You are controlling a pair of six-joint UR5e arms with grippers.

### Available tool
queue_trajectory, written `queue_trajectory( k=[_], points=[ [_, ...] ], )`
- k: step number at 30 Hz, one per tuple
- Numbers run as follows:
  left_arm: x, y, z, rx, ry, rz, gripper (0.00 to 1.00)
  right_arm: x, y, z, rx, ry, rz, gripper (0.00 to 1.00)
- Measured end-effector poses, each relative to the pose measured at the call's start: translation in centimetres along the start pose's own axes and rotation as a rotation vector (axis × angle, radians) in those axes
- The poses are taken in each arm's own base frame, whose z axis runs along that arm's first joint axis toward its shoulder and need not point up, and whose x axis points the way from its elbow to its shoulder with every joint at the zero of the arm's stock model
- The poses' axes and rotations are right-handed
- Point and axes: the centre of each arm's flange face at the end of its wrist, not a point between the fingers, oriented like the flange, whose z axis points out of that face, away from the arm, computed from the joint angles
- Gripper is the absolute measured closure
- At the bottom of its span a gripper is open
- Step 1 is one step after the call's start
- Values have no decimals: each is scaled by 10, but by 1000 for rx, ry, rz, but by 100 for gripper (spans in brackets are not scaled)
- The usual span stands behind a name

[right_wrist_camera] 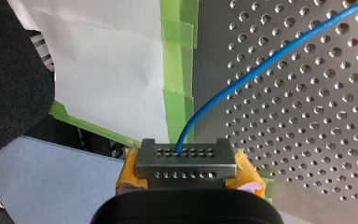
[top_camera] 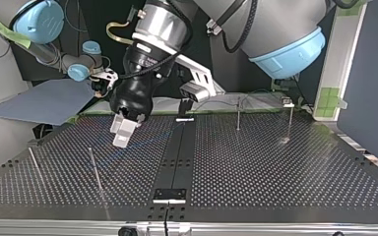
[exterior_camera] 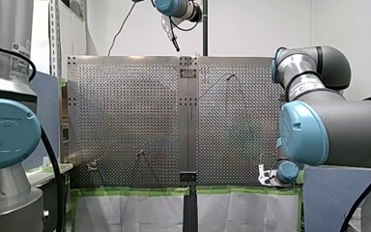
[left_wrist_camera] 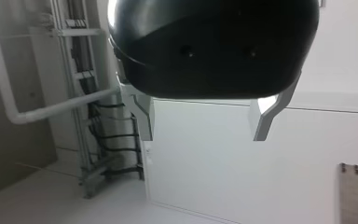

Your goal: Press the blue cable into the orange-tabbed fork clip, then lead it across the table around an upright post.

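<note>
While my right gripper (right_wrist_camera: 186,151) squeezes the blue cable (right_wrist_camera: 270,64) running toward one o'clock and my left gripper (left_wrist_camera: 203,137) gapes, tugging may slip it out.

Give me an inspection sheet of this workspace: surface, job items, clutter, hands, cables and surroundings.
Surface: perforated metal table, with a dark strip down its middle.
Job's things: blue cable; thin upright posts; orange-tabbed clip.
Clutter: nothing seen.
Hands: my left hand open, nothing between its fingers; my right hand shut on the blue cable at the table's edge.
Cables: the blue cable leaves my right hand and runs out over the table.
Surroundings: green tape and a white sheet along the table's edge.
</note>
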Motion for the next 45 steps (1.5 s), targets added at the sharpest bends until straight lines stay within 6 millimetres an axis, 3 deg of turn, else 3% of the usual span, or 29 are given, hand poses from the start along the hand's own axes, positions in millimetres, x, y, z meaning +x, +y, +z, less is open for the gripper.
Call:
queue_trajectory(
  k=[4,12,22,45],
  points=[
    [-9,0,-10,11,-32,-10,1,1,-2,0,4,-2,-4,100],
    [-7,4,-24,24,-68,-25,1,1,-5,-1,8,-6,-11,100],
    [52,23,-24,27,-33,-60,1,2,-6,-1,8,-6,-14,100],
    [137,63,-51,-19,-23,-158,1,3,-7,-1,10,-3,-15,100]
  ],
)
